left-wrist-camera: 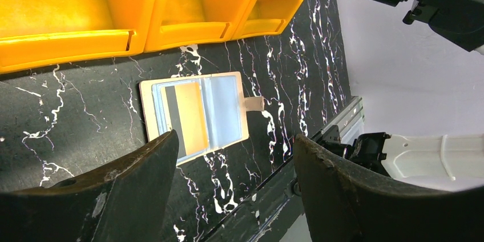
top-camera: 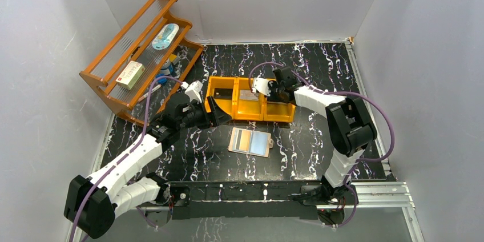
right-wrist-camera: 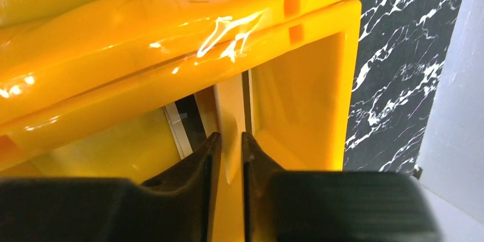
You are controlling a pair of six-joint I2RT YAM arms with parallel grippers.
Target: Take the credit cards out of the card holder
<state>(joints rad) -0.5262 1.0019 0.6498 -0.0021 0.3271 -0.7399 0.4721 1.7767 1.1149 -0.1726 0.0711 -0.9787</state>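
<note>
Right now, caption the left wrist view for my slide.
Open left gripper hovers over the unfolded card holder, a card inside.

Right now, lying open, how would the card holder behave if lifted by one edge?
The card holder looks thin and flat, so probably light. Its middle fold suggests the halves would flop. The shiny sleeves look slippery.

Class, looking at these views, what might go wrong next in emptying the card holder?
The pale card stands on edge between the right fingers, by a tray divider; let go, it may lean on the wall or tip across. The card holder lies loose with an orange card still sleeved; the open left fingers may drag the whole holder.
</note>
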